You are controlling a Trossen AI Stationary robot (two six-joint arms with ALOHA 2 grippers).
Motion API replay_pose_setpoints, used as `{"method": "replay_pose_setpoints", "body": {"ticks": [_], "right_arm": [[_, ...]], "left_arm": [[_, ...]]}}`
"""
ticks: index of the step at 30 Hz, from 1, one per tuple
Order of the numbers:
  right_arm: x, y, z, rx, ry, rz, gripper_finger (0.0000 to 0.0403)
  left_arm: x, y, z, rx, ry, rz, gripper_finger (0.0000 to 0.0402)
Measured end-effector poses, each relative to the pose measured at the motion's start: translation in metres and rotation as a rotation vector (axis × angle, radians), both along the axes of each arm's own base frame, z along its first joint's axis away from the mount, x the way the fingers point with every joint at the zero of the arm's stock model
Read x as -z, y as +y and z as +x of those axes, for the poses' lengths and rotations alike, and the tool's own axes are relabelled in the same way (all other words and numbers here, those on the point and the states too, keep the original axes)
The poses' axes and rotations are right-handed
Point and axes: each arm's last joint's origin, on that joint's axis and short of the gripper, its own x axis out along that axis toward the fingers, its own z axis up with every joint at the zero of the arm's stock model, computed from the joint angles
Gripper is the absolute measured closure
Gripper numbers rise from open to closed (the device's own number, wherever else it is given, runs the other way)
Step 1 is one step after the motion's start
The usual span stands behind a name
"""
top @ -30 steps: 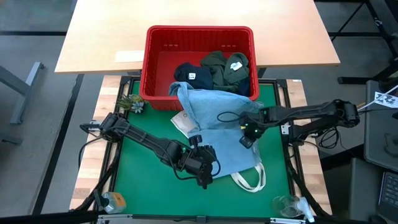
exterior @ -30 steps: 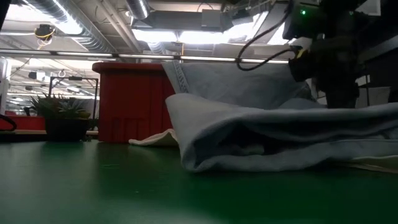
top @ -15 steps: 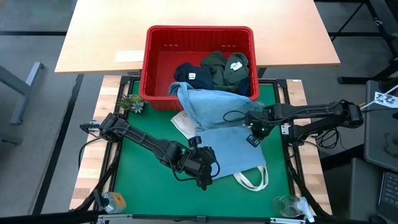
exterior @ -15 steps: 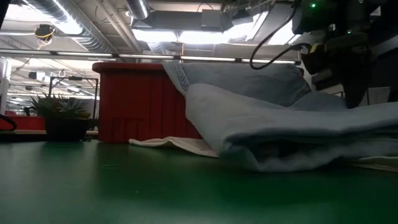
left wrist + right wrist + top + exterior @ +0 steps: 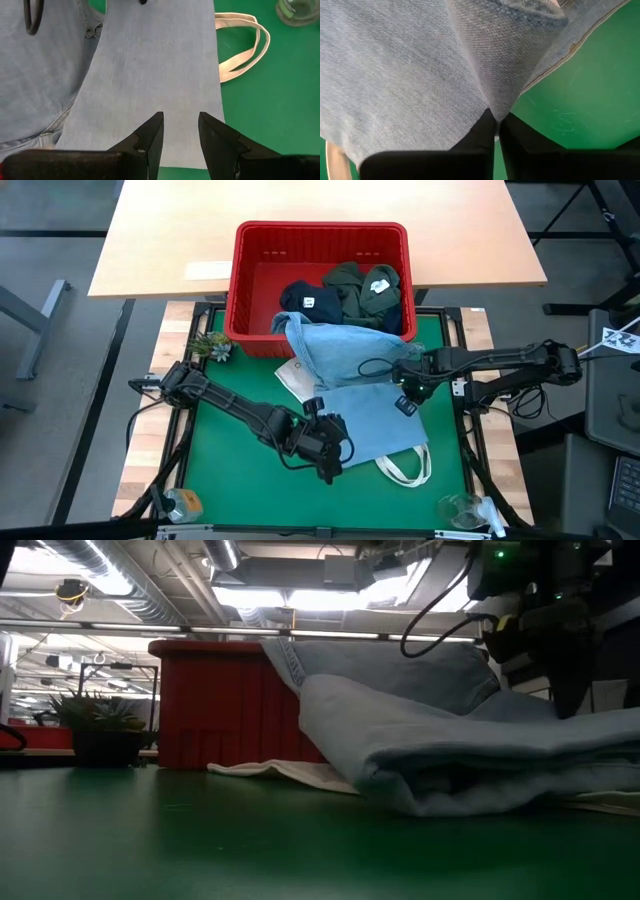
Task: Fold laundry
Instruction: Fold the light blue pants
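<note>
A light blue denim garment [image 5: 350, 400] hangs by its far end over the red basket's near rim [image 5: 300, 340] and spreads across the green mat. It partly covers a white tote bag [image 5: 293, 377]. Navy [image 5: 305, 300] and olive [image 5: 360, 288] garments lie in the basket. My right gripper [image 5: 405, 398] is shut on the denim at its right side. My left gripper [image 5: 180, 125] stands open over the denim's near left part [image 5: 150, 60], with nothing between its fingers. My right gripper pinches a raised fold of the denim [image 5: 492, 100] between its two fingers, beside a stitched seam edge. The fingers come from above, pointing down. The cloth rises in a ridge at the fingertips, while the rest lies slack on the mat.
The tote's handles [image 5: 405, 468] loop out from under the denim toward the near edge. A small plant [image 5: 212, 347] stands at the mat's far left. A glass jar [image 5: 462, 510] sits at the near right corner and another small object [image 5: 180, 502] at the near left.
My right gripper has moved a little toward the table's right edge, still shut on the denim. The denim's folded bulk has slid that way along the mat with it, while the end on the basket rim stayed put. In the last half second it has kept almost still.
</note>
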Motion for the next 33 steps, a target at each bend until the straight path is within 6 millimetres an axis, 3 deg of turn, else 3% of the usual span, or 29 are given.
{"method": "replay_pose_setpoints", "body": {"ticks": [10,18,28,33], "right_arm": [[0.0,0.0,-0.001,0.0,0.009,-0.005,0.0289],[0.0,0.001,-0.001,-0.003,0.007,0.03,0.028],[-0.003,0.002,0.011,-0.043,-0.134,0.012,0.0283],[-0.004,0.01,0.023,-0.077,-0.234,-0.125,0.0283]], "left_arm": [[0.0,0.01,0.004,-0.024,-0.001,0.0,0.0284],[0.004,0.032,0.013,-0.079,0.015,0.005,0.0284],[0.047,0.064,0.021,-0.132,0.192,0.011,0.0284],[0.073,0.085,0.018,-0.186,0.268,0.034,0.0284]]}}
